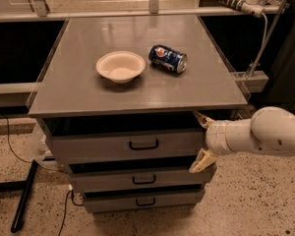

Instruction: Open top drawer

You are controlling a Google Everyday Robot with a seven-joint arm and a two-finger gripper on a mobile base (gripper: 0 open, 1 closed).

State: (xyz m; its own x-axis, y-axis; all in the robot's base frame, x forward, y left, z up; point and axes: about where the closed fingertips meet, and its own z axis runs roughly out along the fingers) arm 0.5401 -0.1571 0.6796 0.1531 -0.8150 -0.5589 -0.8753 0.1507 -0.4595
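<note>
Camera view is looking down on a grey cabinet, and nearest the lens the two lower drawers (103, 180) are sitting shut, each with a small black loop. Just above them the gripper (202, 140) is hovering under the front right corner of the worktop (88, 100), at the right end of the top drawer (98, 147). Its fingers (202, 161) are spreading wide apart, one above and one below the level of that front panel, and they are holding nothing. The white arm (265, 132) is reaching in from the right.

The top drawer is lying directly beneath the worktop's front edge, with a dark gap showing above its panel. Its handle (143, 144) is sitting at the middle of the front, well apart from the gripper, so I am judging the pull as not yet begun: reaching the handle, closing on it and drawing the drawer out are all left to do.

Further back, a white bowl (120, 66) is resting near the worktop's centre, and a blue can (167, 59) is lying on its side just beside it, toward the right edge. The can is showing a round red, white and blue mark, but no lettering is readable.
</note>
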